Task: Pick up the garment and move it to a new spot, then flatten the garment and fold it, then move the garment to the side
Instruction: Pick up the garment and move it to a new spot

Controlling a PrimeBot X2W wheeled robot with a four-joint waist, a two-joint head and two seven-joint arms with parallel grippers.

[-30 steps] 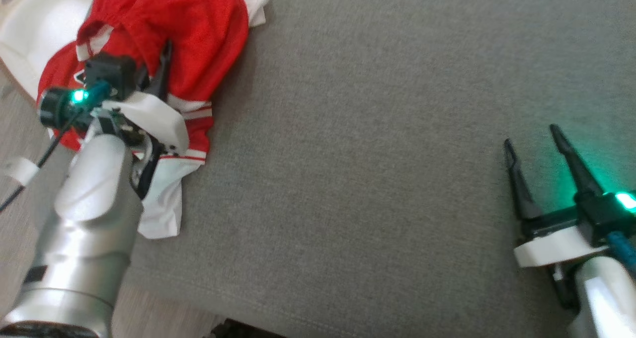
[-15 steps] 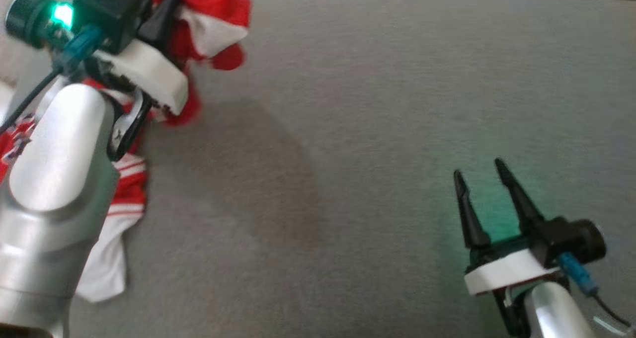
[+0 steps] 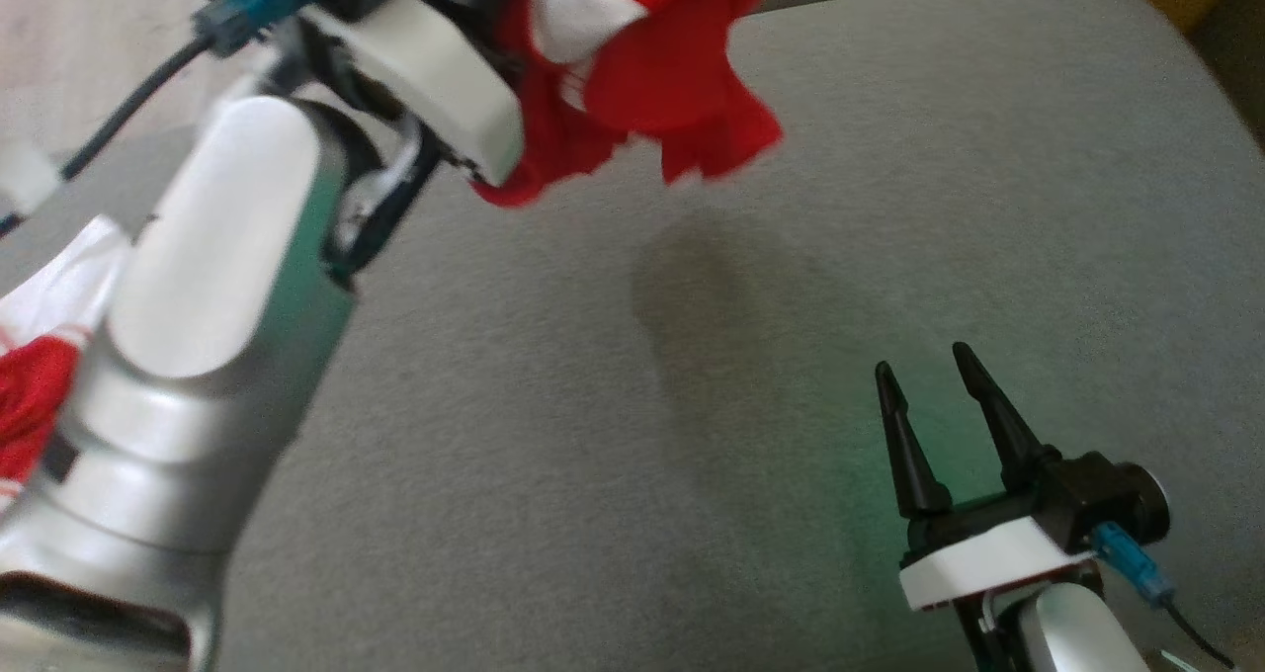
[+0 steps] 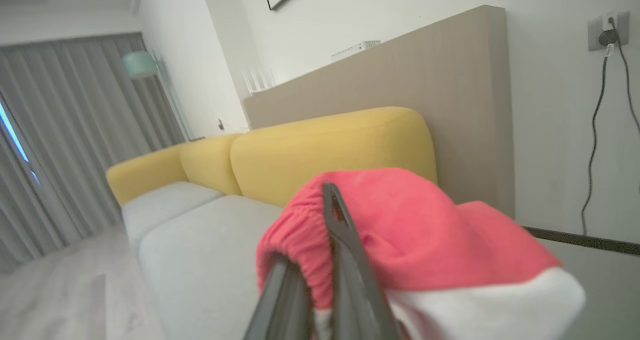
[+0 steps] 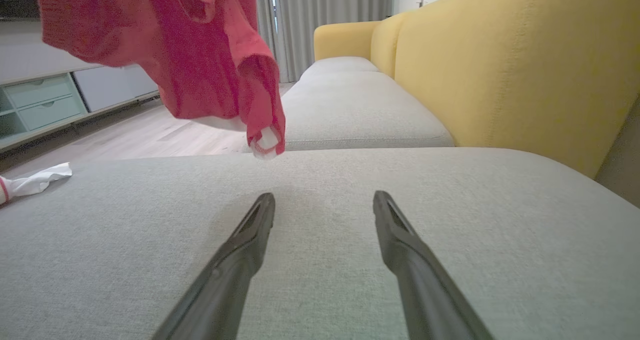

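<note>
Living room with a grey sofa seat (image 3: 692, 435) spread below, yellow backrest (image 5: 500, 80) behind it, curtains (image 5: 325, 10) and wood floor (image 5: 150, 135) beyond. Up at 12 o'clock in the head view, hanging clear of the seat over a faint shadow (image 3: 702, 277): the red-and-white garment (image 3: 652, 69), bunched and dangling. Clamped on its elastic hem in the left wrist view: the left gripper (image 4: 312, 275), fingers (image 4: 350, 260) pressed close with fabric between. At 4 o'clock, low over the seat and touching nothing: the right gripper (image 3: 922, 361), fingers wide apart and empty. At 8 o'clock, by the seat's edge, more red-and-white cloth (image 3: 40, 356); not part of the same garment but a separate piece. Judged from this: pick-up done, carry to a new spot under way, not yet set down. Left to do: lay down on the bare middle of the seat, flatten, fold, then shift aside. Likely a job for both grippers at the flattening, given so crumpled a bundle.
</note>
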